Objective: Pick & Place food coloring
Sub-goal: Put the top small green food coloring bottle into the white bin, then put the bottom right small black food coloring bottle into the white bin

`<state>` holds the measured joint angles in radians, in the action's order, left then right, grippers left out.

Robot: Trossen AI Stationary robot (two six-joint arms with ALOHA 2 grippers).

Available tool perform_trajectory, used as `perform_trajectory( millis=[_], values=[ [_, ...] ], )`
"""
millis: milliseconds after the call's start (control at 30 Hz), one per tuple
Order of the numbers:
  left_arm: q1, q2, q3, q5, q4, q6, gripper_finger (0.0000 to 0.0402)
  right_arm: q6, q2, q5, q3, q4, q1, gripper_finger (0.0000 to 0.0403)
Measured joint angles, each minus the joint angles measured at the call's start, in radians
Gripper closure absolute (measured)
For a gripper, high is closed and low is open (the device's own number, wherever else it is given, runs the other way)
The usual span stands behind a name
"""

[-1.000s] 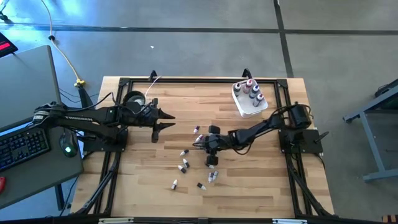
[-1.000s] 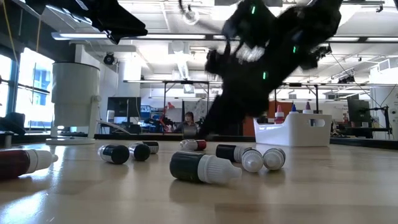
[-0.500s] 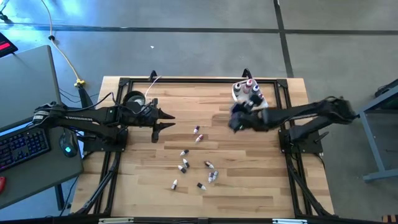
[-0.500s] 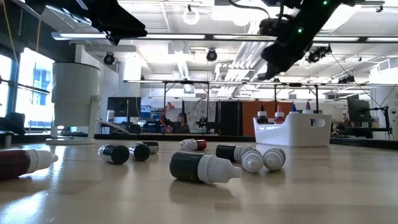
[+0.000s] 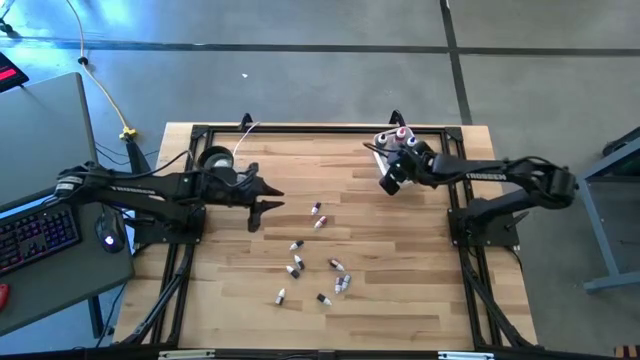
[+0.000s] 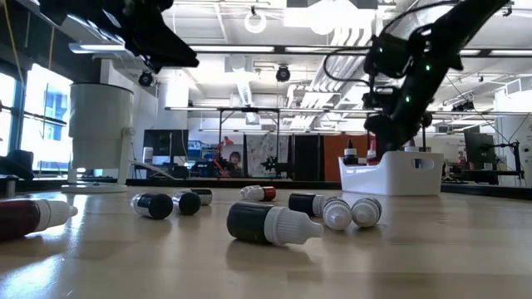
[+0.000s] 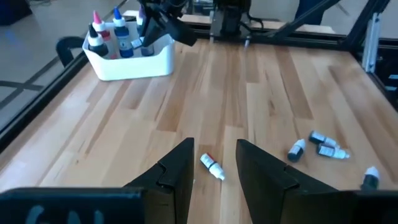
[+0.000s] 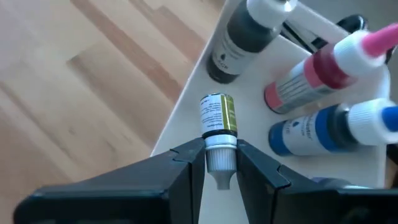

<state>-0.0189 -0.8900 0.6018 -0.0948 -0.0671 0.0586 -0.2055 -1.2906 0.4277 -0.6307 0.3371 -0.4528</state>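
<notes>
The right pincer (image 8: pixel 221 163) is gripping a slim dark dropper bottle with a white tip (image 8: pixel 217 127) by its cap, hanging over the rim of the white rectangular plastic tub (image 5: pixel 398 172), where four stubby bottles (image 8: pixel 314 127) are standing. Well apart from the tub, other small bottles (image 5: pixel 318 262) are lying on the light wooden surface (image 5: pixel 400 260). The left pincer (image 7: pixel 214 163) is hovering open farther from the tub.

Right hand (image 8: pixel 214 163) carried dropper bottle (image 8: pixel 217 118) from table to tub (image 8: pixel 186 106)
</notes>
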Motion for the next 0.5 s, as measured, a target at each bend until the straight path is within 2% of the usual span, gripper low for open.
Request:
perform_trajectory(
  millis=[100, 233, 500],
  values=[
    [0.000, -0.024, 0.000, -0.014, 0.014, 0.000, 0.0284, 0.016, -0.006, 0.012, 0.036, -0.073, -0.018, 0.0326],
    [0.000, -0.031, 0.000, -0.038, 0.023, 0.000, 0.0284, 0.031, -0.006, -0.035, 0.037, -0.092, -0.033, 0.0321],
    [0.000, -0.031, 0.000, -0.054, 0.026, 0.000, 0.0284, 0.057, -0.006, -0.043, -0.026, -0.089, -0.005, 0.0281]
  ],
)
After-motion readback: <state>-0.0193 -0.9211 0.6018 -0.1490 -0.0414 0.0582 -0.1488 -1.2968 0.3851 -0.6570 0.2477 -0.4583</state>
